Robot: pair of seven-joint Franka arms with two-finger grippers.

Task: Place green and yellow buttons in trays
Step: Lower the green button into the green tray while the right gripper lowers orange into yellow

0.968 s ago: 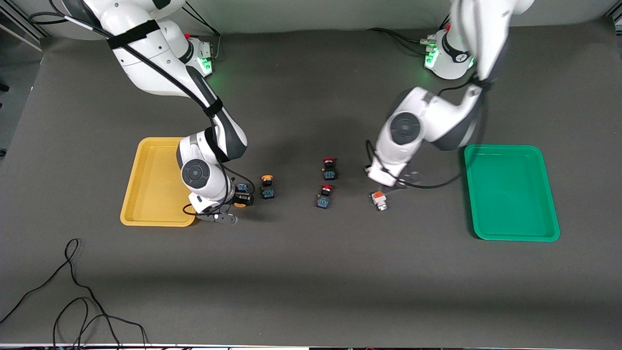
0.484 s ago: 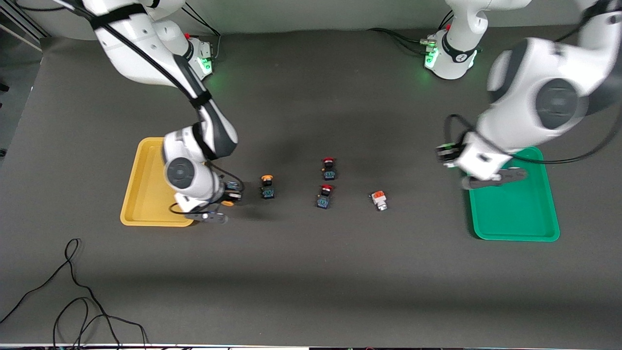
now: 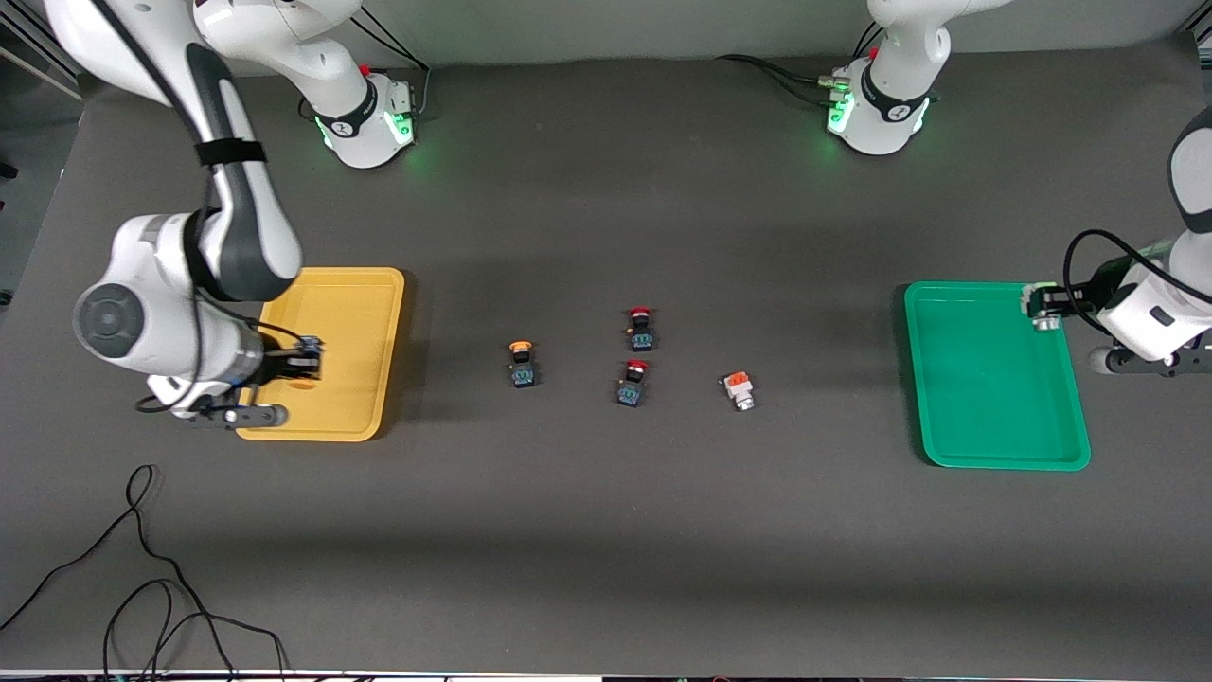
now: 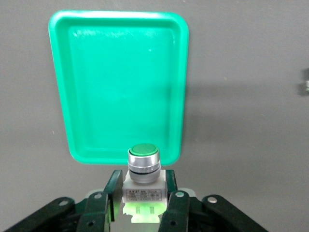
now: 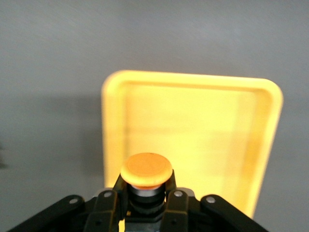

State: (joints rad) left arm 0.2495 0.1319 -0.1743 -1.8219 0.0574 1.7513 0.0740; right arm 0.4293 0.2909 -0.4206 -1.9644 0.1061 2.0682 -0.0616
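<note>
Delivery step: your right gripper (image 3: 295, 367) grips a yellow button (image 5: 146, 170) over the yellow tray (image 3: 365, 313), left gripper (image 3: 1042, 311) clasps a green button (image 4: 144, 163) at the green tray (image 3: 985, 379)'s rim; next, lower and release.

Right tool (image 5: 145, 203) clamped on orange-capped button (image 5: 146, 170), over rim of yellow tray (image 5: 193, 130)

Probably a robotics lab: two white arm bases (image 3: 365, 118) with green status lights stand bolted on a worktop (image 3: 606, 549) under dark grey matting, and loose black cables (image 3: 142, 568) trail off its edge.
</note>
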